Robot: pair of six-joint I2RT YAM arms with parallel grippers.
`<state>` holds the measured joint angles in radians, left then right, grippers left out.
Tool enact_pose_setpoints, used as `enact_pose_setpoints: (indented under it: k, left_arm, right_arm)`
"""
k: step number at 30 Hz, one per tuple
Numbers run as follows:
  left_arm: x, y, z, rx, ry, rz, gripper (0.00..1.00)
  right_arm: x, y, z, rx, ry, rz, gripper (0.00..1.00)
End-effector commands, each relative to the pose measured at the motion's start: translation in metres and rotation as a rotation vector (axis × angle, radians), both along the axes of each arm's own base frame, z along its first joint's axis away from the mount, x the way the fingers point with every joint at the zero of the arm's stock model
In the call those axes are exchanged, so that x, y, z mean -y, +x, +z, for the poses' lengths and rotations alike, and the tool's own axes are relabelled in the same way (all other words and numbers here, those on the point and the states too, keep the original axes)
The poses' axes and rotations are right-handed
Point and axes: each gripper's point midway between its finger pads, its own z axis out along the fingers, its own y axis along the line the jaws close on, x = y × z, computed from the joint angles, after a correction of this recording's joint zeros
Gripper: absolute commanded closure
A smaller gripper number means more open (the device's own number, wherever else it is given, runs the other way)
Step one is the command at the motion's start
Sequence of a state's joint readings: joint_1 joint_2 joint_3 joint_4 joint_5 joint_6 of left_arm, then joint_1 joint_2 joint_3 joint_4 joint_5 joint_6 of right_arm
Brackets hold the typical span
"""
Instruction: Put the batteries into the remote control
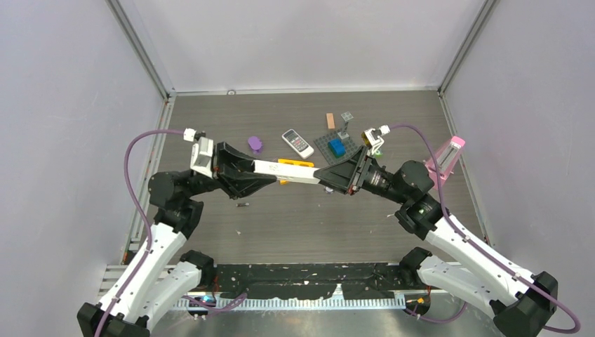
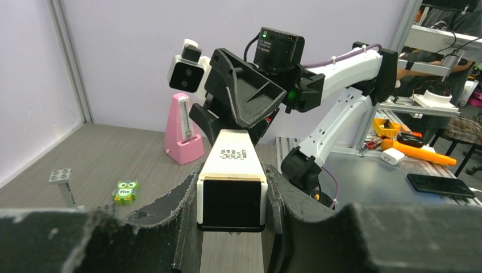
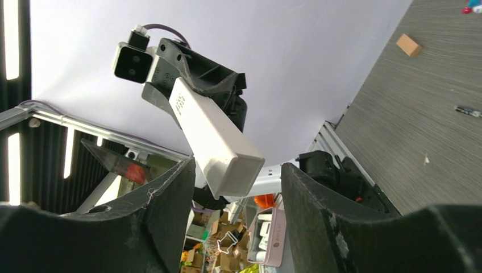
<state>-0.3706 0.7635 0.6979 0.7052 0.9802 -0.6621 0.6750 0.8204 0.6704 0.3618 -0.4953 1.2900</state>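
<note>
Currently the left gripper [image 2: 232, 190] is clamped on a long white box. Both fingers [image 2: 177, 209] press against the sides of the white body near its dark end face. The right gripper [image 3: 237, 166] stands parted around the opposite end, with a gap on each side, and grips nothing.

The box is held above the table [image 1: 316, 225], spanning the space between the two grippers. One battery [image 1: 243, 205], a slim dark cylinder, lies on the table just nearside of the left gripper. Other batteries cannot be located.

Beyond the box lie a purple object [image 1: 255, 144], a keypad unit [image 1: 297, 142], a grey base plate [image 1: 325, 140] carrying a blue block [image 1: 337, 147], and a tan stick [image 1: 330, 121]. A pink metronome [image 1: 449, 158] stands upright behind the right arm.

In the top view the gripper bodies cover both sets of fingertips, so contact is readable only from the wrist views. The left wrist view shows a printed patch on the box's top face and a green owl tag [image 2: 126, 191] near the metronome.

The box's long axis runs left to right across the table, its right end slightly nearer the arm bases. The battery's axis also runs roughly left to right.
</note>
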Motion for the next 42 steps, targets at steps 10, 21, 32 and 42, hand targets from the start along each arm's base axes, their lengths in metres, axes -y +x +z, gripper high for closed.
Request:
enact_pose_setpoints:
  k: [10,21,32,42]
  left_arm:
    - [-0.001,-0.001,-0.011,0.075,0.087,0.017,1.0]
    - [-0.003,0.012,-0.034,0.036,0.166,0.083,1.0]
    - [-0.014,0.023,-0.076,-0.013,0.291,0.193,1.0]
    - [-0.037,0.026,-0.117,-0.077,0.438,0.334,1.0]
  right_arm:
    - [0.007,-0.003,0.012,0.073,-0.082,-0.019,0.55]
    - [0.009,-0.001,0.014,0.046,-0.09,-0.03,0.86]
    - [0.011,0.016,0.017,0.049,-0.108,-0.091,0.95]
    - [0.052,0.069,-0.048,-0.073,-0.308,-0.324,0.95]
